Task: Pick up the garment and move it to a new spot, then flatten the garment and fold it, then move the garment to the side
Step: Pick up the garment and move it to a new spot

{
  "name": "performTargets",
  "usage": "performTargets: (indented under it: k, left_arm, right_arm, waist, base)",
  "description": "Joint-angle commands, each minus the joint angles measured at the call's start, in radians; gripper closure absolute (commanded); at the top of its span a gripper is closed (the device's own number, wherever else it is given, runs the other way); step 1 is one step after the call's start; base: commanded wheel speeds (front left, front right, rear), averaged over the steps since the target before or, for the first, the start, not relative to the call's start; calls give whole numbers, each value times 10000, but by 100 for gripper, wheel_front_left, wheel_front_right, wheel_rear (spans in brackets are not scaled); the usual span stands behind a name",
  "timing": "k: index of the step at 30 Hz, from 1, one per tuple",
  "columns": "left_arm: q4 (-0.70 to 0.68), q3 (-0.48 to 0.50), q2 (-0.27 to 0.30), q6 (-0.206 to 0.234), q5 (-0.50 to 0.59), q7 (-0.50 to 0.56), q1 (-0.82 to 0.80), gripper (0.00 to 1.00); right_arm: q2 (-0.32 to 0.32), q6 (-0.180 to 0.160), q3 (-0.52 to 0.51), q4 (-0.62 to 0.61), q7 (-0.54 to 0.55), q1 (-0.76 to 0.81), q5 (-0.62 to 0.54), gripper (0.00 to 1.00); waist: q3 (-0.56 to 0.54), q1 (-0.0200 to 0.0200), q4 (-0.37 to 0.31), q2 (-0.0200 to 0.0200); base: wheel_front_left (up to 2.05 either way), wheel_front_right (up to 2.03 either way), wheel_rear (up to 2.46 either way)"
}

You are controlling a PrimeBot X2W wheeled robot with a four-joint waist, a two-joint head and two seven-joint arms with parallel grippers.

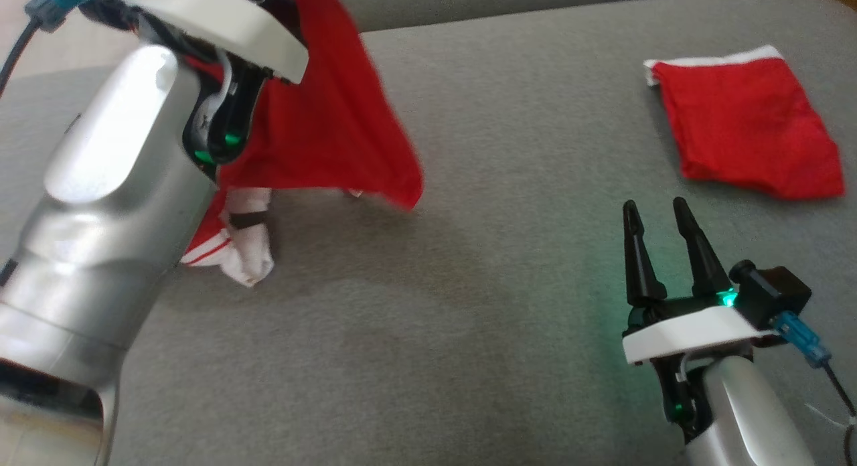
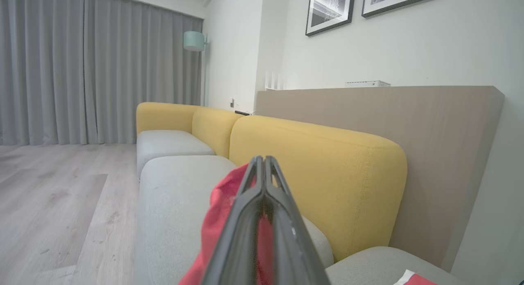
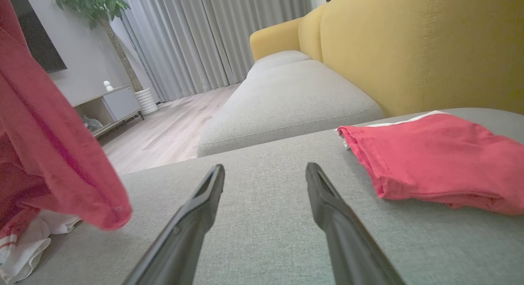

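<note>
The garment (image 1: 321,118) is red with white, red-striped trim. It hangs from my raised left gripper (image 2: 264,159), whose fingers are shut on the red cloth (image 2: 219,211). Its white lower end (image 1: 244,252) rests bunched on the grey cushion. In the right wrist view the hanging garment (image 3: 53,154) drapes down the left side. My right gripper (image 1: 656,208) sits low at the right, open, with nothing between its fingers (image 3: 204,195); it is well apart from the hanging cloth.
A second red piece of clothing with a white edge (image 1: 750,131) lies folded at the far right of the grey sofa seat (image 1: 469,285), just beyond my right gripper. Yellow backrests (image 2: 319,162) stand behind the cushions. Wooden floor (image 2: 53,203) lies beyond.
</note>
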Motion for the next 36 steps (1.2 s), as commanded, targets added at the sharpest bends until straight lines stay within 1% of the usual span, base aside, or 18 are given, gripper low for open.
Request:
performTargets:
  k: [1, 6, 9, 10, 14, 19, 20, 24, 25, 26, 28, 31, 36]
  left_arm:
    - [-338, 258, 382, 76, 234, 33, -762, 100]
    - [-389, 28, 410, 149, 763, -10, -1389, 100]
    - [-327, -134, 299, 37, 940, 14, -1749, 100]
    - [-258, -275, 222, -59, 1069, 49, -1974, 100]
    - [81, -501, 88, -136, 1347, 21, -2367, 100]
    - [975, -683, -64, -208, 1559, -82, -2720, 100]
    - [975, -683, -64, -208, 1559, -82, -2720, 100]
    - [1812, -830, -220, -354, 1570, -189, -2744, 100]
    - [2033, -869, -249, -368, 1582, -211, -2732, 64]
    - [2247, -967, -276, -421, 1615, -183, -2708, 0]
    - [2596, -1134, -292, -536, 1699, -250, -2697, 0]
    - [3051, -1119, -307, -547, 1722, -598, -2710, 0]
    - [3506, -1013, -327, -576, 1616, -1097, -2556, 0]
  right_arm:
    - [-32, -7, 289, -348, -111, -296, 112, 0]
    - [-32, -7, 516, -383, -111, -505, 422, 0]
    - [-32, -7, 637, -406, -111, -602, 581, 0]
    - [-32, -7, 719, -428, -111, -659, 679, 0]
    - [-31, -7, 922, -477, -111, -747, 856, 0]
    - [-31, -7, 1113, -541, -111, -853, 1042, 0]
    - [-31, -7, 1113, -541, -111, -853, 1042, 0]
    - [-31, -7, 1175, -567, -111, -889, 1137, 0]
    - [-31, -7, 1179, -567, -111, -883, 1147, 0]
    - [-31, -7, 1180, -561, -111, -875, 1151, 0]
    - [-31, -7, 1164, -542, -111, -854, 1144, 0]
    - [-31, -7, 1121, -517, -111, -828, 1089, 0]
    - [-31, -7, 1081, -487, -111, -708, 873, 0]
  waist:
    - [202, 1, -363, -1]
    - [506, 1, -1066, -1]
    - [653, 1, -1466, -1]
    - [755, 1, -1720, -1]
    - [948, 1, -2192, -1]
    - [1199, 1, -2679, -1]
    - [1199, 1, -2679, -1]
    - [1291, 1, -2878, -1]
    - [1300, 1, -2897, -1]
    - [1298, 1, -2910, -1]
    - [1284, 1, -2896, -1]
    - [1206, 1, -2769, -1]
    - [905, 1, -2327, -1]
  base:
    - [0, 0, 0]
    - [0, 0, 0]
    - [0, 0, 0]
    - [0, 0, 0]
    - [0, 0, 0]
    - [0, 0, 0]
    - [0, 0, 0]
    - [0, 0, 0]
    - [0, 0, 0]
    - [0, 0, 0]
    - [0, 0, 0]
    - [0, 0, 0]
    - [0, 0, 0]
